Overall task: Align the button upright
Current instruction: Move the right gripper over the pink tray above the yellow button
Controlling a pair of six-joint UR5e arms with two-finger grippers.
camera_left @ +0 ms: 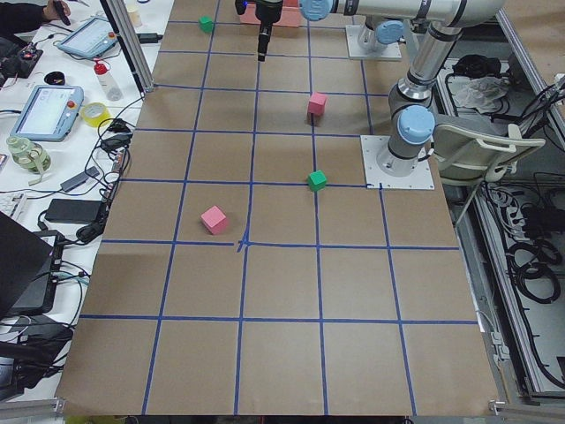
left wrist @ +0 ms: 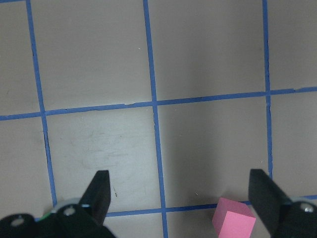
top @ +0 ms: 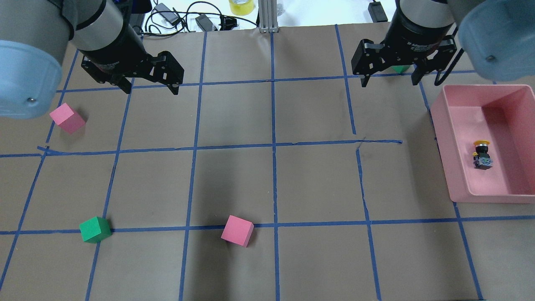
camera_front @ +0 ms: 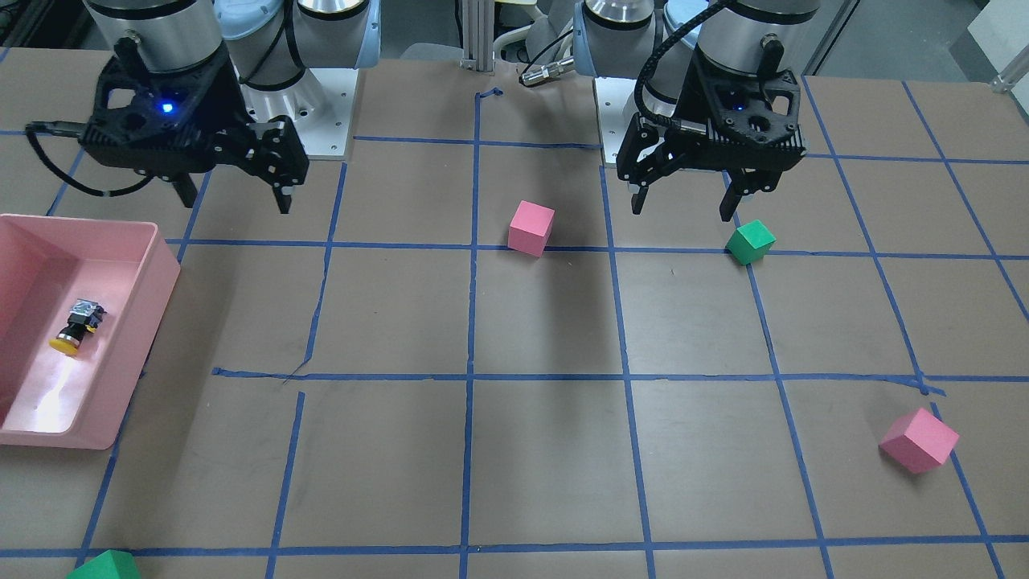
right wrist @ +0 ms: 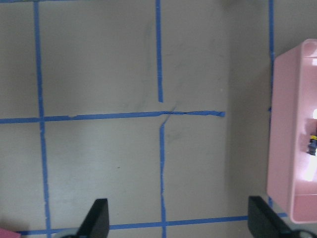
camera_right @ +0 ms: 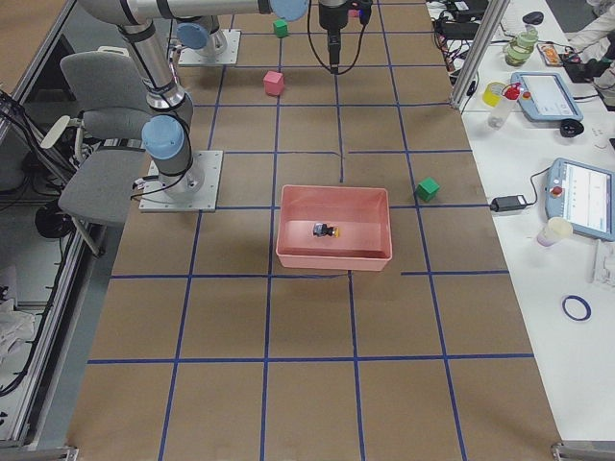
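Overhead footage shows the whole button (top: 482, 154), whereas the right wrist camera catches only a sliver of it at its frame edge. It lies on its side on the floor of the pink bin (top: 443, 150), with a yellow cap, black body and silvery base. The right gripper (top: 389, 81) hangs outside the bin, off 1 of its corners and well apart from the button, its 2 fingers spread wide, holding nothing. The left gripper (top: 150, 90), far from the bin, is likewise spread wide.
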